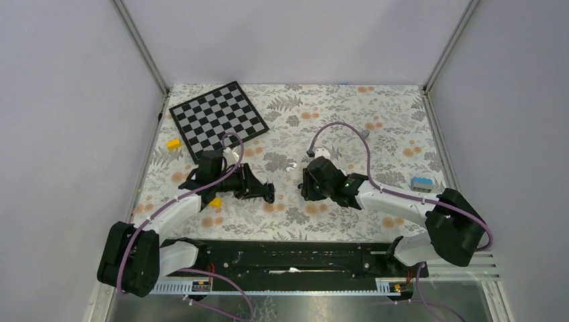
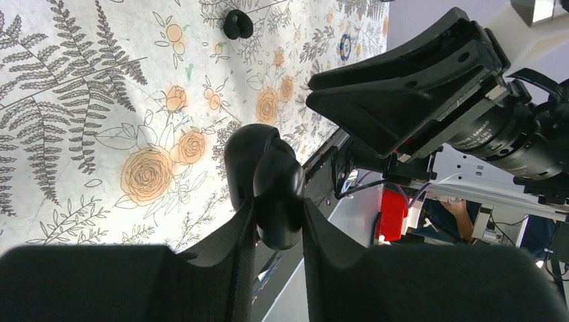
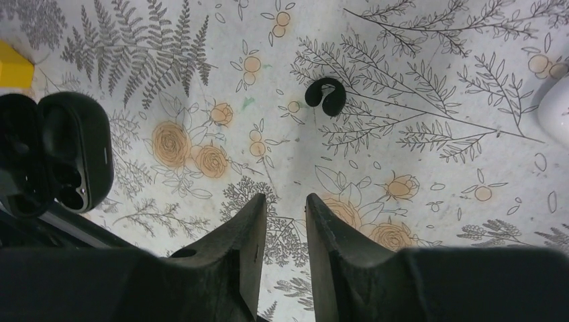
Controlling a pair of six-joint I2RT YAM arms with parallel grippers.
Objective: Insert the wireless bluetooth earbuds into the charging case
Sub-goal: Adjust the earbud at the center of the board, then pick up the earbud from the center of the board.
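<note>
Inside left hand grip: black charging case, base hidden. Right hand parted, empty; earbud ahead.

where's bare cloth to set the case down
Free: the far-right cloth, between chessboard and blue block. Tight: the middle, where the left gripper holding the charging case faces the right gripper, an earbud lying ahead.

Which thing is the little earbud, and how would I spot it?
Look at the middle of the flowery white tablecloth. Just ahead of the right pincer lies a tiny black hook-shaped earbud, alone on the cloth. The other black thing nearby, a rounded open charging case, is much bigger and pinched in the left pincer.
</note>
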